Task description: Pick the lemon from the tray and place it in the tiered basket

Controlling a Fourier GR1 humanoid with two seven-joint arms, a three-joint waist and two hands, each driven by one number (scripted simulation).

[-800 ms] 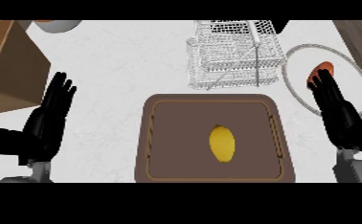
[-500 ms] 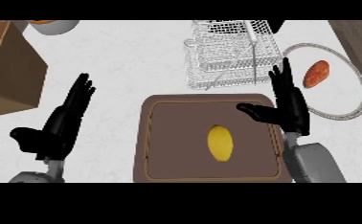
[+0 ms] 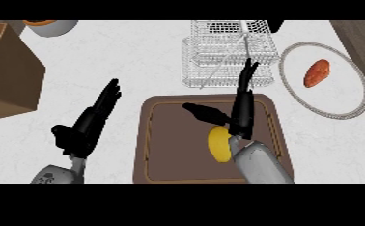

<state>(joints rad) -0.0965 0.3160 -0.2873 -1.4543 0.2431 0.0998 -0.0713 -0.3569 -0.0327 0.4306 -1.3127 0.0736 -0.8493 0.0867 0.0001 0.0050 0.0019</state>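
Here the yellow lemon (image 3: 219, 144) lies on the brown tray (image 3: 165, 138), toward its right half, partly covered by the right hand (image 3: 240, 114) and its grey forearm (image 3: 262, 164). That hand sits over the tray with its fingers straight and pointing up the view, fingertips reaching past the tray's far rim to the near edge of the tiered basket (image 3: 230, 51); the thumb sticks out to the left. It has hold of nothing. The left hand (image 3: 89, 123) shows over the bare counter (image 3: 121, 56) left of the tray, fingers straight and spread, also holding nothing.

The tray is a rounded rectangle with a raised lip and a smooth, dark brown floor; its left half is unoccupied. The basket is white wire mesh, boxy, with a smaller upper tier toward the far edge, and stands just beyond the tray. To the right lies a round plate (image 3: 299, 92) with a beaded rim, carrying an oblong orange-red item (image 3: 317, 72). The counter is pale with faint marbling, with open surface between the left hand and the basket. A brown wooden box (image 3: 18, 75) stands at the left edge, a grey bowl (image 3: 50, 26) at the far left corner. No writing can be read.
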